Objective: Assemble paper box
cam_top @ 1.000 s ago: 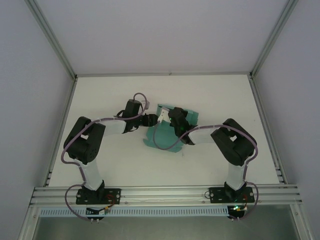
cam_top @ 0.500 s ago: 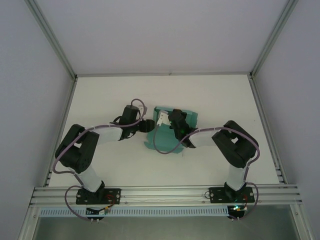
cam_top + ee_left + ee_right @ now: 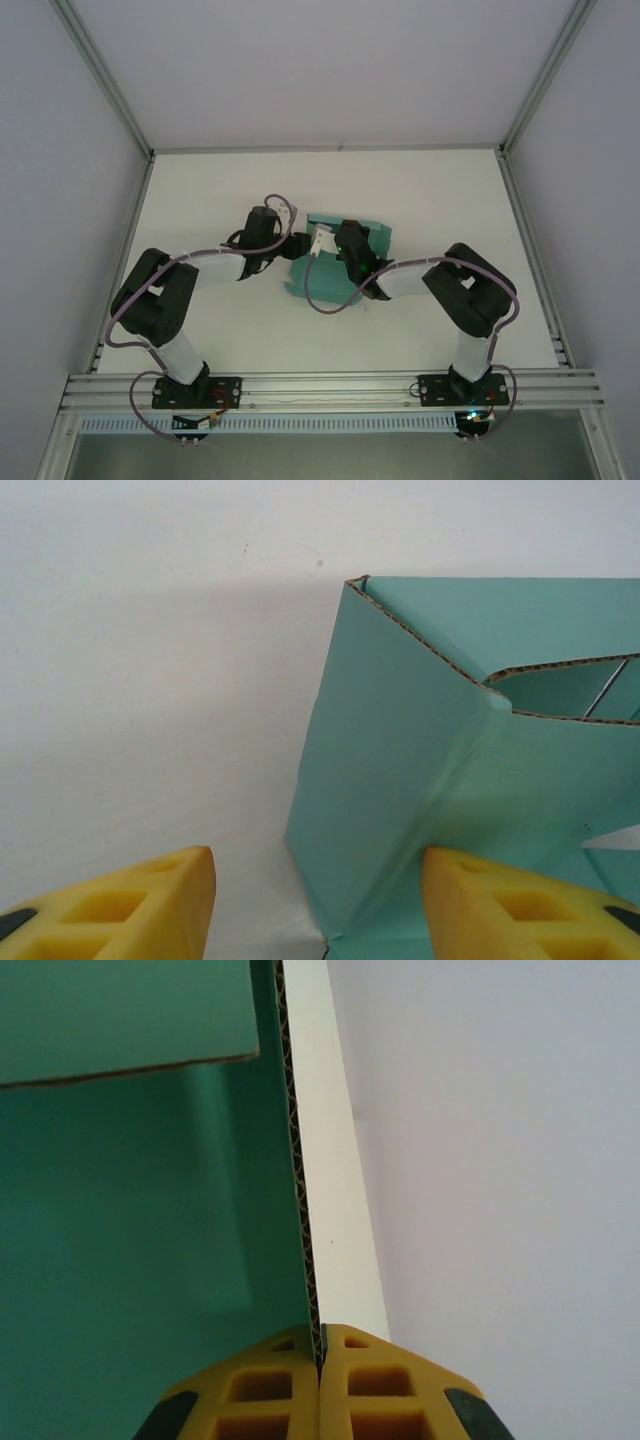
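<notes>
The paper box [image 3: 322, 278] sits mid-table [image 3: 210, 190], half hidden under both arms (flaps hard to read), right gripper [image 3: 322, 1345] pinching a wall edge, left gripper [image 3: 318, 868] spread apart astride a corner.

The left arm [image 3: 165, 295] and right arm [image 3: 470, 295] wear white shells between black joints, with a lilac cable [image 3: 125, 318] looping along each. They stand on black base plates [image 3: 197, 392]. The left claw [image 3: 315, 870] and right claw [image 3: 322, 1345] have yellow fingers with square hollows.
</notes>
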Robot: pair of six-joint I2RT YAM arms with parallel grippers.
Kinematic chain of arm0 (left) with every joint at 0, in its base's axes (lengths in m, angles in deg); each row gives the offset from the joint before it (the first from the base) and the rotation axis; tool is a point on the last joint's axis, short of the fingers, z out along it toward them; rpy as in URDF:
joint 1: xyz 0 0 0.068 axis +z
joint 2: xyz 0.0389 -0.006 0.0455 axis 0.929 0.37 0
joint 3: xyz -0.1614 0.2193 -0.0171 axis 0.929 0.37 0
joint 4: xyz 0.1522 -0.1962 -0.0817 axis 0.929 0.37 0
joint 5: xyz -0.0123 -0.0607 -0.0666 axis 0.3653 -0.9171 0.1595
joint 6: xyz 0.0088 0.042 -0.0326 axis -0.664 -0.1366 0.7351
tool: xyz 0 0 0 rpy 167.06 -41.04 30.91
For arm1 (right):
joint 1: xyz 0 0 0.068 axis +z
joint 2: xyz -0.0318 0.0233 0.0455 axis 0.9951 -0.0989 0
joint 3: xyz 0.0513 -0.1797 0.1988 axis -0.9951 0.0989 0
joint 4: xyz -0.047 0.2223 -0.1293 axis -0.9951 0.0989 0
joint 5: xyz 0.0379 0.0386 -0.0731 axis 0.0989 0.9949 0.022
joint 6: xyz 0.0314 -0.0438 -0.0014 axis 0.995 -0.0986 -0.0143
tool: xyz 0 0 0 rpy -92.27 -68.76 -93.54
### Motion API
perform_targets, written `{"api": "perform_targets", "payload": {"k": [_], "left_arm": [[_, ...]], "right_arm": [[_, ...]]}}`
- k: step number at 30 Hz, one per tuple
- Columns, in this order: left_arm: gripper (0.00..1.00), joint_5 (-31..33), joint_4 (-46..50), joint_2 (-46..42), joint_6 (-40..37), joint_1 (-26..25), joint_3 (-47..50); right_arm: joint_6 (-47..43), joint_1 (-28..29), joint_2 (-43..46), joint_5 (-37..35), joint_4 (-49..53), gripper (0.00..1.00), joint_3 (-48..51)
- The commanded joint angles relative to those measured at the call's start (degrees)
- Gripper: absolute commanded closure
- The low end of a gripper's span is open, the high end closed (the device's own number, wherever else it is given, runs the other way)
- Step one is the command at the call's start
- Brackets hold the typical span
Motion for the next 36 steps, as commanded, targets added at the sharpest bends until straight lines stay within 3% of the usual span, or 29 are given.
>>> {"api": "perform_targets", "payload": {"k": [1,6,15,19,24,26,31,36], "left_arm": [[0.45,3.9,-4.6,1.1,-2.4,-1.1,0.6],[0.49,7.3,-6.0,1.6,-4.1,-2.1,1.6],[0.48,6.1,-15.6,3.5,-4.8,-3.0,4.9],[0.37,1.6,-18.9,4.1,-5.3,-3.2,4.9],[0.33,-2.7,-18.8,3.2,-6.5,-3.6,6.6],[0.35,-1.4,-17.9,1.8,-6.5,-3.7,8.1],[0.5,1.9,-18.3,-0.4,-6.5,-3.7,11.9],[0.5,0.2,-20.3,1.1,-5.7,-3.7,10.7]], "right_arm": [[0.1,1.9,1.7,1.5,0.2,1.0,1.9],[1.1,3.4,2.3,1.4,1.5,1.0,3.6],[5.2,5.3,3.6,1.1,10.5,1.0,4.2],[6.6,5.3,2.7,0.9,12.9,1.0,3.3],[5.9,5.4,1.5,-0.2,9.4,1.0,2.8],[4.7,5.3,1.4,-1.6,8.5,1.0,2.7],[3.0,5.3,1.8,-2.2,7.5,1.0,2.8],[3.5,5.7,2.0,-0.9,9.4,1.0,3.0]]}}
